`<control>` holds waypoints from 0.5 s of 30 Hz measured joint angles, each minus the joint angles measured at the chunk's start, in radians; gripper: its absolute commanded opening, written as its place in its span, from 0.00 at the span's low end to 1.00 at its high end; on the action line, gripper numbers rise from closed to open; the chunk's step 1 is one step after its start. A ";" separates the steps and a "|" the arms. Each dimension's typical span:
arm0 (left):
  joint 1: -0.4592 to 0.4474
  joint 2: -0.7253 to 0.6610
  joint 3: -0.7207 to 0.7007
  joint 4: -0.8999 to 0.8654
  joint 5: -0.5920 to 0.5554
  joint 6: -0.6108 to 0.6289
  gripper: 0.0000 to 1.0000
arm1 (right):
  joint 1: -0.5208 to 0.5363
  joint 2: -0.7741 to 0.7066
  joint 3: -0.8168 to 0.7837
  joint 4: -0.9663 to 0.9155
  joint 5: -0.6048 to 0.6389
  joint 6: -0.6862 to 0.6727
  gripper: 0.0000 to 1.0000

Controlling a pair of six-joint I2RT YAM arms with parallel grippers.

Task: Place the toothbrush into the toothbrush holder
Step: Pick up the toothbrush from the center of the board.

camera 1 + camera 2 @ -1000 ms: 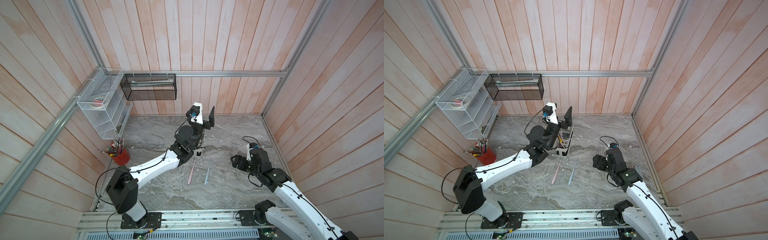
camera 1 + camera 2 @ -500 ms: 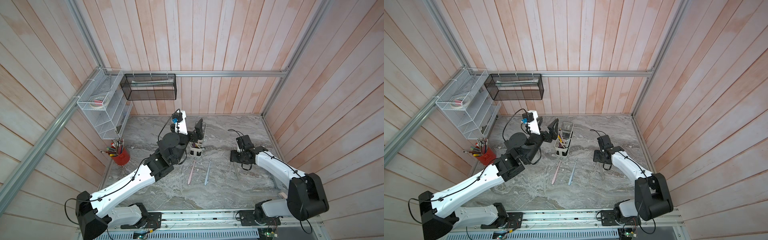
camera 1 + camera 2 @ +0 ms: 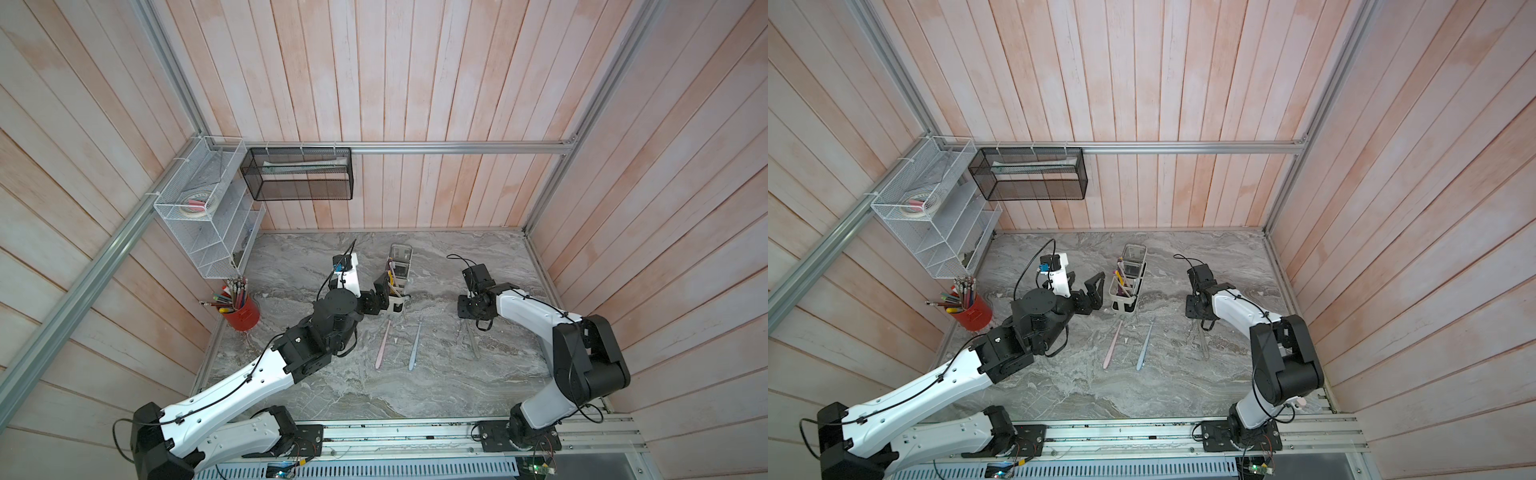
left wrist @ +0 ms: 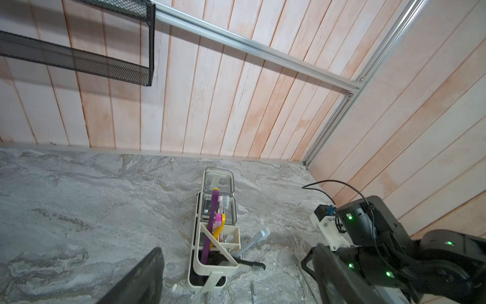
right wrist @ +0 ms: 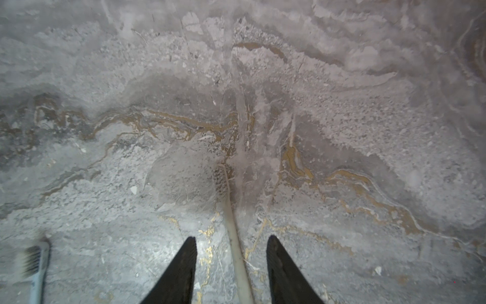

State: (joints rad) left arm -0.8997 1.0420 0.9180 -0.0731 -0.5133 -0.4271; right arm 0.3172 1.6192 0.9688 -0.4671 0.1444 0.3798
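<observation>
The cream toothbrush holder [image 3: 398,291] [image 3: 1124,293] [image 4: 216,252] stands mid-table with purple, pink and yellow brushes in it. Just left of it hovers my left gripper [image 3: 377,298] [image 3: 1087,291] [image 4: 238,247], open and empty. A pale beige toothbrush [image 5: 231,215] [image 3: 472,345] [image 3: 1202,345] lies flat on the marble. My right gripper [image 5: 231,238] [image 3: 471,311] is low over that brush, one finger on each side of the handle. The jaws are partly closed, with a gap showing on both sides. A pink toothbrush [image 3: 383,345] and a blue toothbrush [image 3: 414,345] [image 5: 36,263] lie in front of the holder.
A grey brush [image 4: 252,243] and a black brush [image 4: 249,264] rest against the holder's right side. A red pen cup [image 3: 243,313] stands by the left wall under a white wire rack [image 3: 208,216]. A black mesh shelf [image 3: 299,178] hangs on the back wall.
My left arm came down from above the holder and drew back to its left. My right arm reached forward and down over the beige toothbrush, and its jaws narrowed around the handle.
</observation>
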 measured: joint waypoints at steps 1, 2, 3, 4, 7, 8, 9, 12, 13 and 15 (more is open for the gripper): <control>0.000 -0.003 -0.007 -0.004 0.000 -0.005 0.89 | 0.000 0.010 0.000 0.000 0.000 0.000 0.45; 0.000 -0.005 -0.014 -0.008 0.000 -0.012 0.89 | 0.000 0.016 0.000 0.002 0.000 -0.001 0.43; 0.000 -0.007 -0.020 -0.011 0.000 -0.016 0.89 | 0.000 0.021 -0.002 0.006 0.000 -0.005 0.41; 0.000 -0.008 -0.024 -0.016 0.000 -0.020 0.89 | 0.000 0.023 -0.005 0.011 0.000 -0.008 0.39; 0.000 -0.010 -0.036 -0.021 0.000 -0.034 0.89 | 0.001 0.033 -0.011 0.019 0.000 -0.008 0.38; 0.000 -0.010 -0.038 -0.022 0.000 -0.037 0.89 | 0.002 0.037 -0.013 0.022 0.000 -0.007 0.39; 0.000 -0.010 -0.039 -0.025 0.000 -0.040 0.89 | 0.004 0.040 -0.019 0.025 0.004 -0.006 0.41; 0.000 -0.010 -0.039 -0.026 0.000 -0.049 0.89 | 0.014 0.041 -0.044 0.024 0.012 -0.001 0.44; 0.000 -0.010 -0.039 -0.026 0.000 -0.050 0.89 | 0.018 0.040 -0.056 0.025 0.012 0.006 0.45; 0.000 -0.010 -0.040 -0.028 0.000 -0.052 0.89 | 0.023 0.024 -0.077 0.032 0.014 0.018 0.46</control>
State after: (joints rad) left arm -0.9001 1.0317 0.8783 -0.1013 -0.5133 -0.4793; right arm 0.3405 1.6428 0.8913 -0.4351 0.1589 0.3981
